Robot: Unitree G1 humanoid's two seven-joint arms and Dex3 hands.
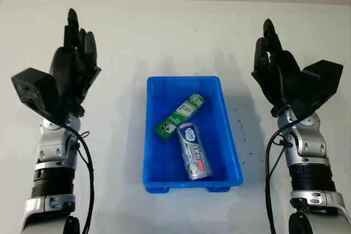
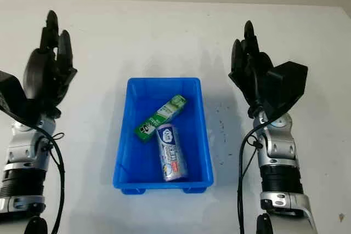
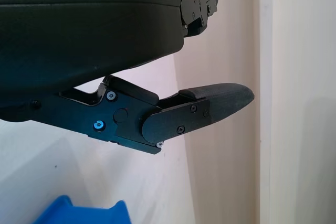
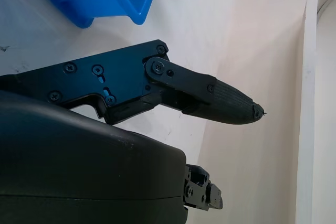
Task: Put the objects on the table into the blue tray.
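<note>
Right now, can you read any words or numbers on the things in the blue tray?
Green rectangular box in the blue plastic tray: white print on its side, too small to read.
Purple-and-white cylindrical can beside it: a blue logo near its top, too blurred to read.
Left hand and right hand: open beside the tray, no text seen.

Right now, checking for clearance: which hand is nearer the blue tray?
The right hand. The left hand is over the table on the blue tray's left, the right hand on its right, both open.
</note>
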